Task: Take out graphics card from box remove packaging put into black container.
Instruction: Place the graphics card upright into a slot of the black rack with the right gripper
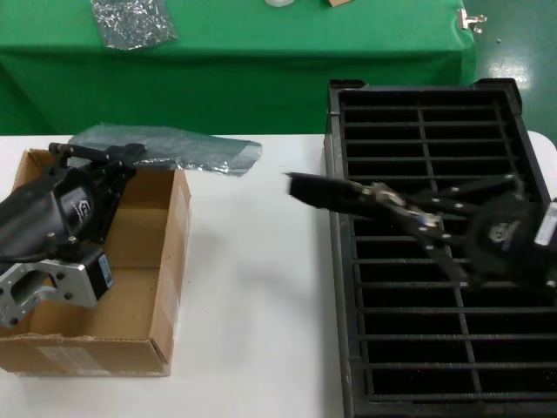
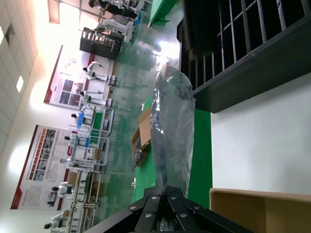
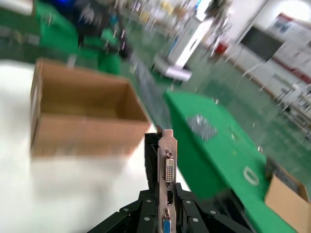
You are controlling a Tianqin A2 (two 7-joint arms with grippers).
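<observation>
My left gripper (image 1: 130,155) is shut on one end of the long silvery packaging bag (image 1: 178,146), which is held in the air above the box's far wall. The bag also shows in the left wrist view (image 2: 172,116), pinched at my gripper (image 2: 166,190). The brown box (image 1: 139,287) sits at the left. My right gripper (image 1: 383,196) is shut on the graphics card (image 1: 320,189) and holds it in the air at the black container's (image 1: 341,287) left edge. In the right wrist view the card's silver bracket (image 3: 167,167) with a blue port stands between the jaws of my right gripper (image 3: 167,206).
A smaller squarish silvery bag (image 1: 132,22) lies on the green table behind. White tabletop (image 1: 252,287) lies between box and container. The box also shows in the right wrist view (image 3: 82,114).
</observation>
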